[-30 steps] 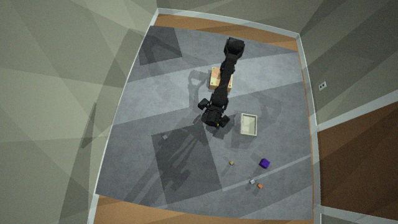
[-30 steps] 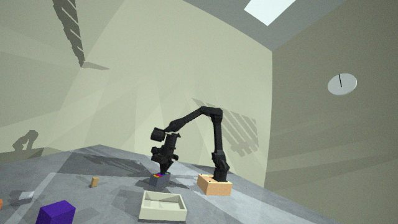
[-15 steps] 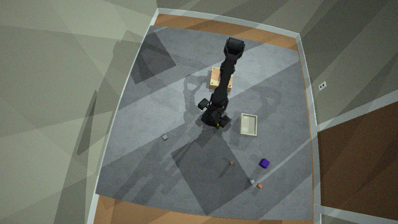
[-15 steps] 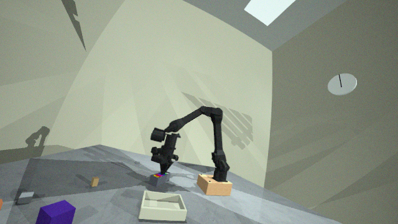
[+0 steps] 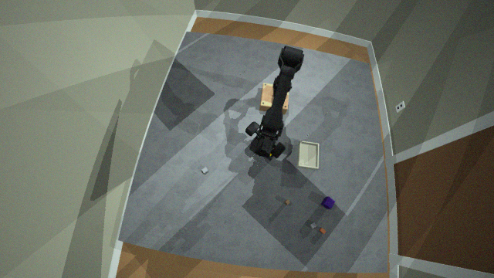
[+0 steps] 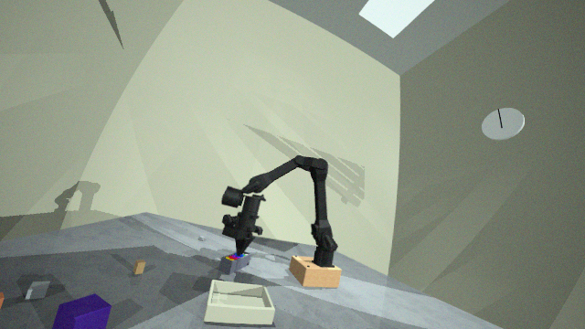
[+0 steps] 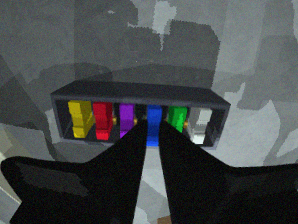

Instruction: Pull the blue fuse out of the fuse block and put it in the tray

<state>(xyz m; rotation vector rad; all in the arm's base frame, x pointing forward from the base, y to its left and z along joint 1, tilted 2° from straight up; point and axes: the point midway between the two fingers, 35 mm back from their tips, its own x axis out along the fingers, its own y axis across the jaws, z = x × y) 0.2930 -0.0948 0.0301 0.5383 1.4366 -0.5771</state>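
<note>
Grey floor | blue fuse [image 7: 153,123] upright (long axis vertical) in block [image 7: 140,92] | gripper [image 7: 150,137] clamped on it

The arm [image 6: 315,201] rises upright from its base near the far edge of the surface, bends sharply at the elbow, and its forearm slopes down toward the middle of the surface. The wrist turns the gripper [image 6: 240,252] to point almost straight down, tilted slightly. From the top view the arm [image 5: 279,101] runs in a nearly straight line from the far edge toward the centre, with the gripper [image 5: 270,154] at its near end. In the wrist view the two dark fingers converge to a narrow gap, their tips closed on the blue fuse [image 7: 153,124], pressing it from either side
</note>
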